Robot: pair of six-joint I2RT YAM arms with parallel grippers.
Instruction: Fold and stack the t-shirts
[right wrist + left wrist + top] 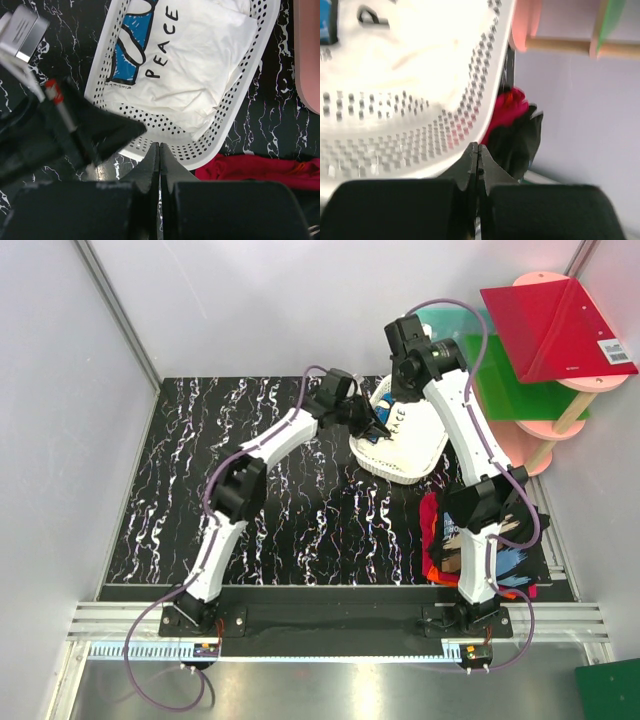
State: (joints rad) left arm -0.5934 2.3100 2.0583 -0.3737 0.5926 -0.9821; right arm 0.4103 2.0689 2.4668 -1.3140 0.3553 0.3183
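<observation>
White tee [200,60]: 1 | basket [220,146]: 1 | red board [555,325]: 1 | green board [503,390]: 1

The left gripper [478,150] fills the bottom of the view, its dark jaws pressed flat together with no gap, their tips meeting right at the lower edge of a white basket [420,145]. Whether they pinch anything there cannot be told. The basket's curved wall, dotted with rows of small holes, spreads over the upper left. Inside it lies a white cloth [425,55] with a patch of blue print and a black letter at the far left. Just beyond the basket's right corner sits a bunched red cloth [509,106], with a crumpled black cloth [522,142] touching it below. Above them are a pink disc [525,22], a wooden rod [560,45] and a green edge [612,17] against a pale wall [580,115]
</observation>
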